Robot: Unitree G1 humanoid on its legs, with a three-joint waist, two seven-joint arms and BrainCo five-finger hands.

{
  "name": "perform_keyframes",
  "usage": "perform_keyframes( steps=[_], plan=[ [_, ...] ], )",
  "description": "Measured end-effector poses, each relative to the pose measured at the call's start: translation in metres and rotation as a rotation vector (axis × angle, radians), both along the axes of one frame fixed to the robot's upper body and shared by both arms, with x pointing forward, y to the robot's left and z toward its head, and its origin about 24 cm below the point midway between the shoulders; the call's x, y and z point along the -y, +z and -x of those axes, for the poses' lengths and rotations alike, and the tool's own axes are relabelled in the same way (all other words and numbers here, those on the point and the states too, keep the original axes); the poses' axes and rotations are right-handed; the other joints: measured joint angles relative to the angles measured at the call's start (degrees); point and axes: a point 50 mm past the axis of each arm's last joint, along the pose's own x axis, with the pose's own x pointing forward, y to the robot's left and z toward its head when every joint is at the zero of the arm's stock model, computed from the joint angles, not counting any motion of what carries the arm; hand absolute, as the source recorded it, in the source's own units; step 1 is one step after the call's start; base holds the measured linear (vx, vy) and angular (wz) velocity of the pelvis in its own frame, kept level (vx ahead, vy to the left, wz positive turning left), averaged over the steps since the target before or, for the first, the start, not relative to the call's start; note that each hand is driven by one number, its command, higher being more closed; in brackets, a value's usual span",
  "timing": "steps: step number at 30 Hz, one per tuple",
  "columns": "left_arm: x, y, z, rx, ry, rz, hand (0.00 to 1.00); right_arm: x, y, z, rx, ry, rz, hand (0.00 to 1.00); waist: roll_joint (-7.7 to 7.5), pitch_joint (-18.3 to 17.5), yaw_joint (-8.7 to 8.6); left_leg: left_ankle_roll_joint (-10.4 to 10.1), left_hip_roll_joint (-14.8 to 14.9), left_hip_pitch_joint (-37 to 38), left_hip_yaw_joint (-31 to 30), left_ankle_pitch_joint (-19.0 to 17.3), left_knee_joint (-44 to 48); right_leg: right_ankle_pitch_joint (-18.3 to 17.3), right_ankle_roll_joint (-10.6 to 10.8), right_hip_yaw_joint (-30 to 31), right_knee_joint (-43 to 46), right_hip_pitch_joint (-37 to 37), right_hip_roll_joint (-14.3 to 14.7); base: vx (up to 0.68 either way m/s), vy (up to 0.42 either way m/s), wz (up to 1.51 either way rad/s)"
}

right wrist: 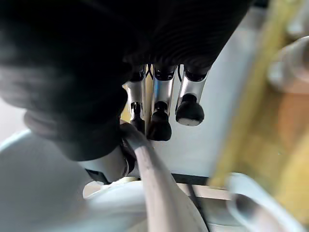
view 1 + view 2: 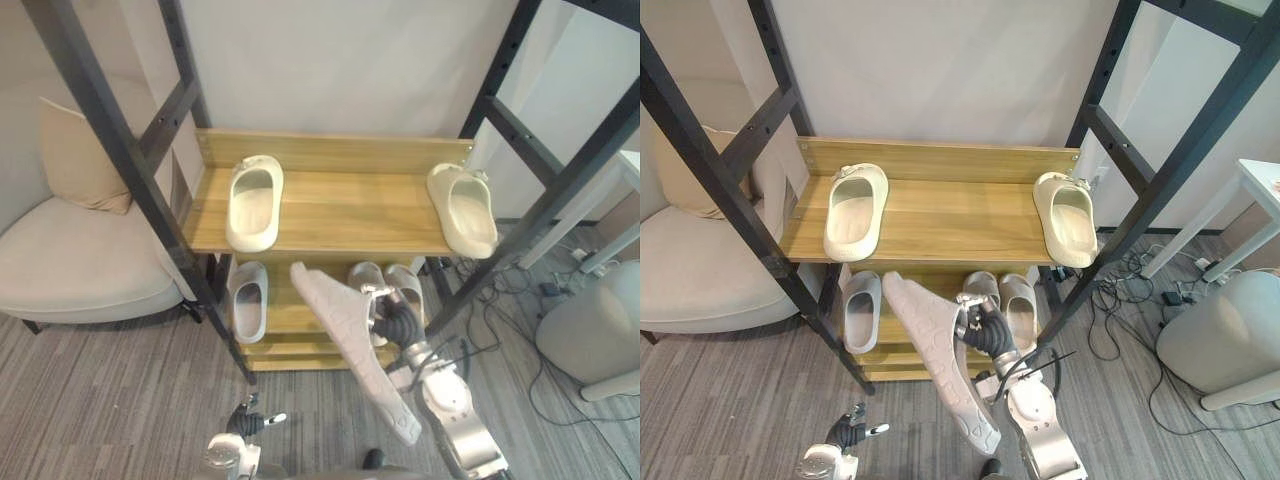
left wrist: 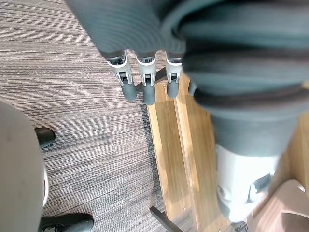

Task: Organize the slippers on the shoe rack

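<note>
Grey slipper is pinched by its edge in the right robot hand, sole facing out, near the shoe rack's lower shelf; probably to pair with the lone grey slipper far left; left robot hand hangs low, fingers loose.

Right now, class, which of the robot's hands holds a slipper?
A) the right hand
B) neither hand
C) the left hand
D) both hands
A: the right hand is curled round the edge of a slipper in front of the shoe rack, while the left hand hangs low, holding nothing.
</note>
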Motion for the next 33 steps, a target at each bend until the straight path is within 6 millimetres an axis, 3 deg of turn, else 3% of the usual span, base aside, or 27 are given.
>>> perform_keyframes(
  steps=[1, 5, 11, 16, 23, 33],
  plan=[
    [0.001, 0.0, -0.001, 0.004, -0.003, 0.001, 0.0, 0.001, -0.003, 0.0, -0.013, -0.003, 0.005, 1.0, 0.13, -0.01, 0.0, -0.01, 0.5, -1.7, -0.08, -1.04, 2.39, -1.19, -0.28, 0.0, 2.82, -1.76, -0.23, -0.03, -0.026, 0.05],
    [0.003, 0.006, -0.017, 0.045, -0.009, 0.006, 0.0, 0.001, -0.008, -0.014, -0.022, -0.002, 0.076, 1.0, 1.74, 3.1, 0.02, 0.13, 2.8, -11.72, -0.76, -6.9, 21.14, -11.39, -0.52, 0.87, 25.28, -13.38, -3.66, -0.03, -0.022, 0.11],
    [0.006, 0.025, -0.053, 0.193, 0.051, 0.06, 0.0, 0.016, 0.028, -0.066, 0.145, -0.106, 0.212, 1.0, 3.45, 10.64, 0.09, 0.26, 4.97, -26.62, -3.11, -14.44, 39.31, -19.89, -1.85, 0.3, 44.47, -27.46, -7.26, -0.15, -0.066, 0.17],
    [0.006, 0.04, -0.075, 0.295, 0.069, 0.062, 0.0, 0.024, 0.063, -0.089, 0.285, -0.192, 0.255, 1.0, 3.29, 13.77, 0.06, 0.2, 5.15, -35.16, -4.42, -16.11, 47.27, -22.32, -3.48, 0.24, 53.2, -35.71, -9.6, -0.12, -0.044, 0.12],
    [0.002, 0.072, -0.117, 0.469, 0.127, 0.072, 0.0, 0.04, 0.135, -0.126, 0.524, -0.315, 0.313, 1.0, 3.54, 17.04, 0.25, 0.73, 6.36, -51.16, -6.87, -20.2, 62.73, -26.43, -5.73, 0.55, 67.42, -50.19, -12.59, -0.09, 0.029, 0.08],
    [0.0, 0.107, -0.142, 0.657, 0.213, 0.121, 0.0, 0.033, 0.196, -0.127, 0.789, -0.405, 0.355, 1.0, 3.39, 18.71, 2.53, 1.33, 6.91, -63.09, -7.57, -21.92, 72.85, -29.22, -6.39, 1.53, 77.24, -61.3, -15.63, -0.02, 0.079, 0.06]
  ],
)
